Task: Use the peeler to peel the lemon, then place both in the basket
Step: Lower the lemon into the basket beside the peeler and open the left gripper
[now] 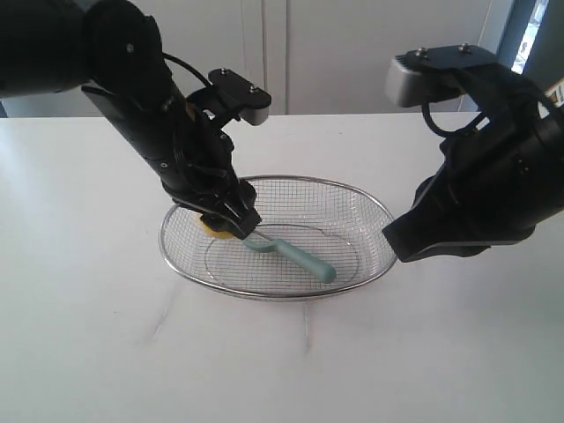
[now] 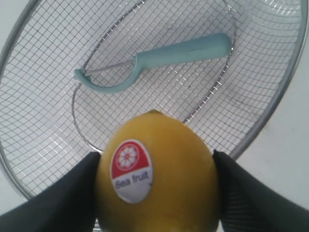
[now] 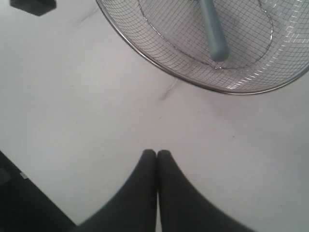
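My left gripper is shut on the yellow lemon, its red-and-white sticker facing the camera, one black finger on each side. In the exterior view the lemon hangs low over the left end of the wire mesh basket. The teal peeler lies flat on the basket floor, handle towards the right. It also shows in the left wrist view as the peeler beyond the lemon. My right gripper is shut and empty above the white table, just outside the basket rim. The right gripper sits by the basket's right end.
The basket stands in the middle of a white table with faint scuff marks. White cabinet fronts stand behind the table. A dark block lies at the edge of the right wrist view.
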Available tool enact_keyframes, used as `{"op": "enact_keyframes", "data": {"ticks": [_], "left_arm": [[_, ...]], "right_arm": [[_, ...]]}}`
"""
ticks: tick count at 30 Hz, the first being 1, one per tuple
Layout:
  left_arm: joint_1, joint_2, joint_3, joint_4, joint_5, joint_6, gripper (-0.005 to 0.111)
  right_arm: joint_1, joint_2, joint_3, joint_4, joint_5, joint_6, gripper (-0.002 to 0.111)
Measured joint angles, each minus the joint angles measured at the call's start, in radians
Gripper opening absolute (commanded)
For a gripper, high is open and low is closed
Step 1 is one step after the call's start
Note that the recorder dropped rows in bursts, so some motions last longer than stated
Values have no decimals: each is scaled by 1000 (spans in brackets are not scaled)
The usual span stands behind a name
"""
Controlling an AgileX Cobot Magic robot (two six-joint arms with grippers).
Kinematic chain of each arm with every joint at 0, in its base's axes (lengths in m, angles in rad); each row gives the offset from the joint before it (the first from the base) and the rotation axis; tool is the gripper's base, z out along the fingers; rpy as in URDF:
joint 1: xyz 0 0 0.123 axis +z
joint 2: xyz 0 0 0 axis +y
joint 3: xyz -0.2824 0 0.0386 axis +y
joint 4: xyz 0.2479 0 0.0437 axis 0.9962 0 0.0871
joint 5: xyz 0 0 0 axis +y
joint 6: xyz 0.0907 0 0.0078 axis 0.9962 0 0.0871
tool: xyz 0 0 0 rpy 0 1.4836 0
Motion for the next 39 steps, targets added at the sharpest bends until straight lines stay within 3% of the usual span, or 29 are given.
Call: {"op": "enact_keyframes", "data": {"ticks": [17,39], "left_arm": [[0,140,0,37,-128,-1,0],[0,185,-1,70,-145,39,0]], "right_arm": [[0,0,0,0,0,2,0],[0,0,0,0,-2,2,0]]}}
